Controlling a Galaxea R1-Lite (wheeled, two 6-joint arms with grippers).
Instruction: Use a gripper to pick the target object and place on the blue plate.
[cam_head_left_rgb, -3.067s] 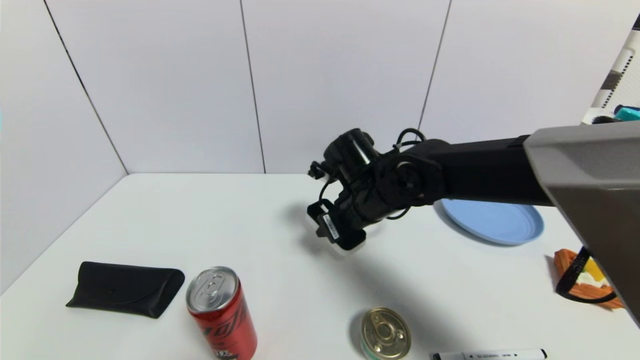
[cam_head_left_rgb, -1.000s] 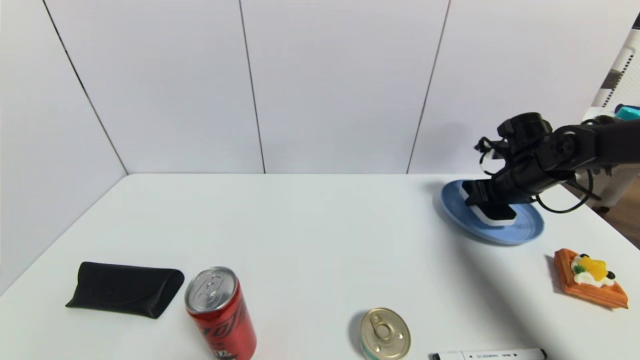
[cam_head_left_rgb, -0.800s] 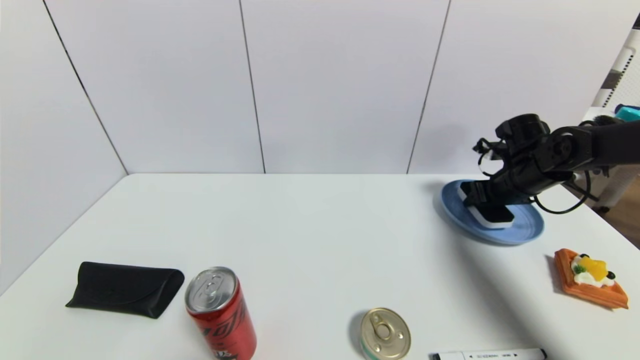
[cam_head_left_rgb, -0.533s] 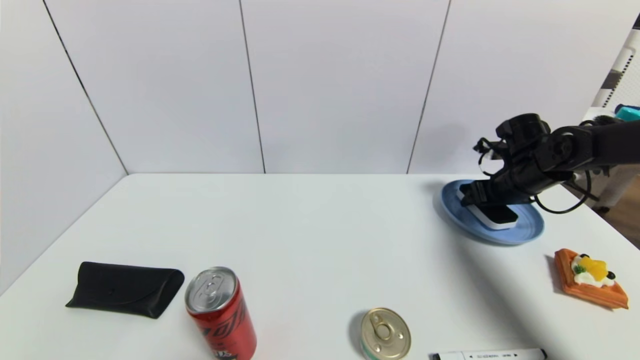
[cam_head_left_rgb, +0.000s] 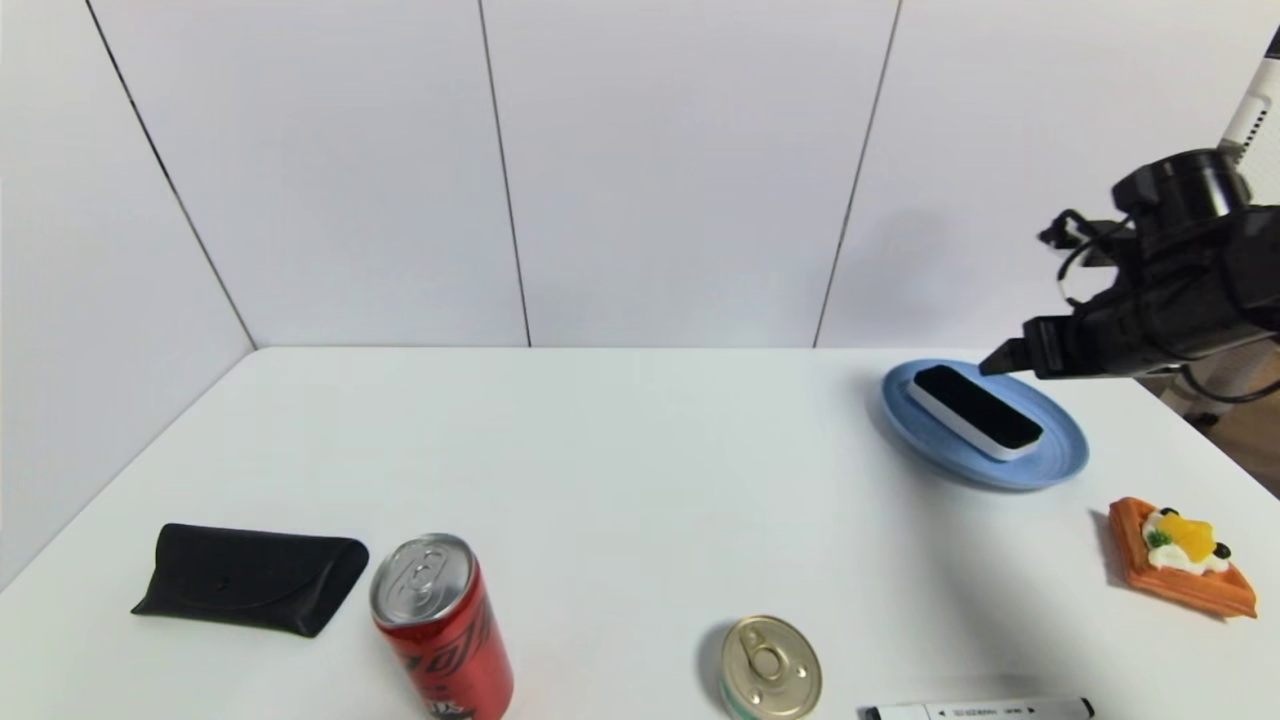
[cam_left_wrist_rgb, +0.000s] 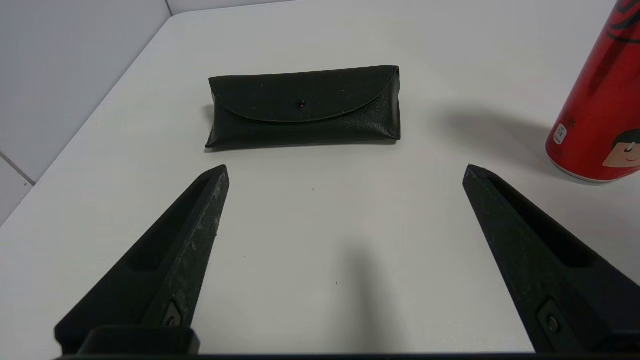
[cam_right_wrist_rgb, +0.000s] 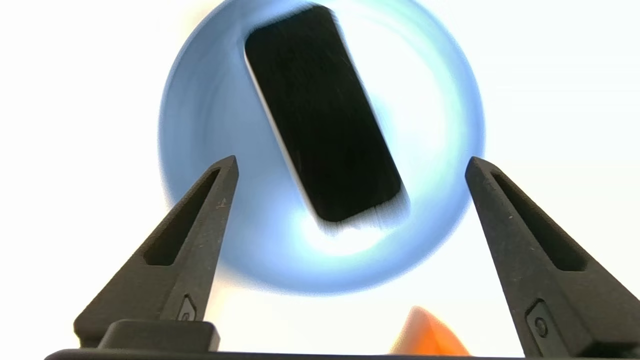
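The eraser-like block, black on top with a white base, lies flat on the blue plate at the table's far right. It also fills the middle of the blue plate in the right wrist view as the block. My right gripper hangs open above and to the right of the plate, holding nothing; its own camera shows the right gripper with both fingers spread wide over the plate. My left gripper is open over bare table near the front left, out of the head view.
A black glasses case lies front left, also the case ahead of the left gripper. A red soda can, a tin can, a marker and a toy waffle sit along the front and right.
The right gripper carried the block from mid-table to the plate, let go, and has now risen up and to the right, leaving the block lying on the plate.
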